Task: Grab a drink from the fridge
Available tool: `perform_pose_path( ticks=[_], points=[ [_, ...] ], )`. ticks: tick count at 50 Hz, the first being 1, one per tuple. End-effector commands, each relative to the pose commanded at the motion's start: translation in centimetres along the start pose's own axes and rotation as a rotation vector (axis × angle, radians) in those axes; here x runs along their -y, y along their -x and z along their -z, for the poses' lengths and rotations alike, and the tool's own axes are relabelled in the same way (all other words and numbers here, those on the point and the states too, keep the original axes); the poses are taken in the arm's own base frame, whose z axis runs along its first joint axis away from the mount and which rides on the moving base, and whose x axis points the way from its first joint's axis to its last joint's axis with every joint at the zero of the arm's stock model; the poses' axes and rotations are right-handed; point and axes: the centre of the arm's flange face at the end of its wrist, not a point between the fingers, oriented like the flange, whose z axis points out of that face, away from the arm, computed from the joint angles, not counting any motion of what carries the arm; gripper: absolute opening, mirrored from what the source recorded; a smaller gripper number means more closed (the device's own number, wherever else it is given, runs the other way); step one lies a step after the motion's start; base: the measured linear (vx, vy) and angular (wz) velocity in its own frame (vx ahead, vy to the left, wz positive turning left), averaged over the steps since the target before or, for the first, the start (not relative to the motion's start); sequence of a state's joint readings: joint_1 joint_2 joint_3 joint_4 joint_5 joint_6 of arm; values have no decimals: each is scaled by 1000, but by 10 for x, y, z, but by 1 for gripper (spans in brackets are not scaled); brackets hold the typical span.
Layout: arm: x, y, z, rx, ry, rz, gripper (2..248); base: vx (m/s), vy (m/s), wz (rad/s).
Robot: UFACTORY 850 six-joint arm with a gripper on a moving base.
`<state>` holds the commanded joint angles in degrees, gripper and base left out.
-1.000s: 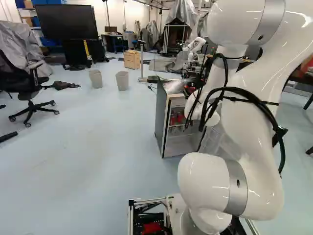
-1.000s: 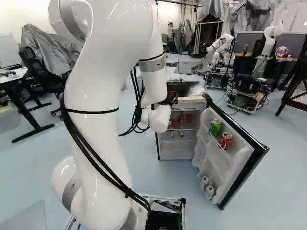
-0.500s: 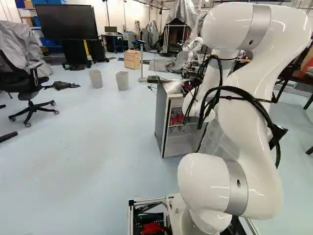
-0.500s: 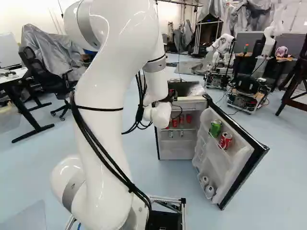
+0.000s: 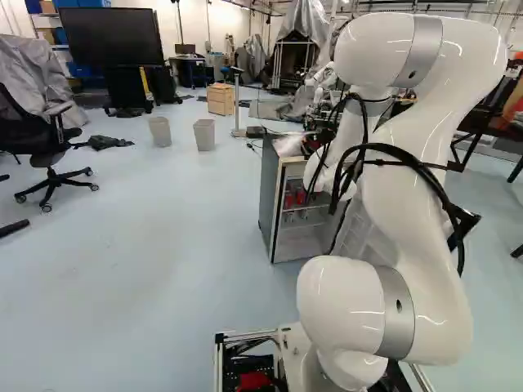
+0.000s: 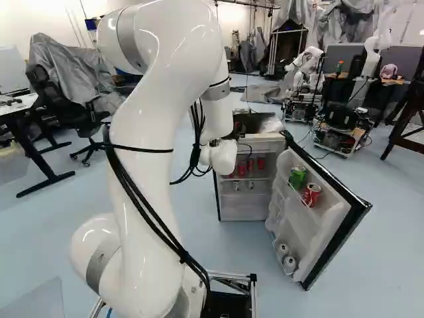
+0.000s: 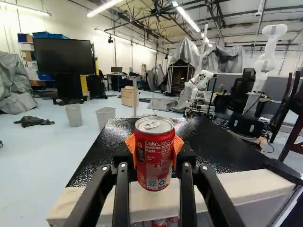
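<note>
red can [image 7: 154,158] was upright near the top front edge of the fridge [image 5: 270,196], whose door [image 6: 301,228] hung open. inside, red cans [image 6: 250,165] stood above some silvery things [image 6: 236,186]; the door held a green can [image 6: 297,177], another red can [image 6: 311,195] and, lower, two white things [image 6: 289,264]. the hand [image 6: 236,130] was closed around its can from both sides, orange pads [image 7: 129,144] against it.

The fridge [image 5: 270,196] stood ahead of the arm [image 6: 142,165], its door [image 6: 331,218] out to the right with two cans [image 6: 311,194] up on it and two lower down; others sat on inner shelves [image 6: 245,179]. A can [image 7: 154,156] was between the gripper's [image 6: 236,130] fingers. Left of the fridge stood two bins [image 5: 204,135], a crate [image 5: 221,100] beyond.
</note>
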<state>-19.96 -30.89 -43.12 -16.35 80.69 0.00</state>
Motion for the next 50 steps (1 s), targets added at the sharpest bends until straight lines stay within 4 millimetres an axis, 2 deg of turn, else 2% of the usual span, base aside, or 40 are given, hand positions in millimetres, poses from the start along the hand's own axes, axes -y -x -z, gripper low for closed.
perform_pose_path(
  ticks=[14, 32, 33, 37, 38, 42, 43, 48, 49, 50],
  points=[
    [1, 11, -1, 18, -2, -5, 96, 0, 0, 0],
    [1, 13, -1, 21, -2, -6, 96, 0, 0, 0],
    [1, 13, -1, 21, -2, -6, 122, 0, 0, 0],
    [1, 13, -1, 21, -2, -6, 122, 0, 0, 0],
    [1, 13, -1, 21, -2, -6, 154, 0, 0, 0],
    [1, 13, -1, 21, -2, -6, 154, 0, 0, 0],
    [1, 13, -1, 21, -2, -6, 189, 0, 0, 0],
    [1, 13, -1, 21, -2, -6, 189, 0, 0, 0],
    [1, 13, -1, 21, -2, -6, 225, 0, 0, 0],
    [1, 13, 0, 21, -1, -6, 225, 0, 0, 0]
  ],
)
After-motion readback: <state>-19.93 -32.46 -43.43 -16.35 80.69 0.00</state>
